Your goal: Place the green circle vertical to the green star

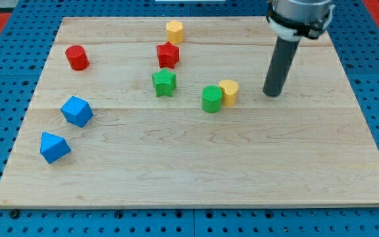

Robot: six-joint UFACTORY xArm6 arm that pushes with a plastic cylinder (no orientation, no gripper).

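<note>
The green circle point(211, 99) stands near the middle of the wooden board, touching a yellow block point(229, 92) on its right. The green star point(164, 83) lies to the left of the green circle and a little higher in the view. My tip point(272, 93) rests on the board to the right of the yellow block, with a clear gap between them. The rod rises toward the view's top right.
A red star point(168, 54) sits just above the green star, and a yellow block point(174, 31) above that. A red circle point(77, 58) is at the upper left. Two blue blocks point(77, 111) point(54, 147) lie at the left. The board's edge point(189, 207) runs along the bottom.
</note>
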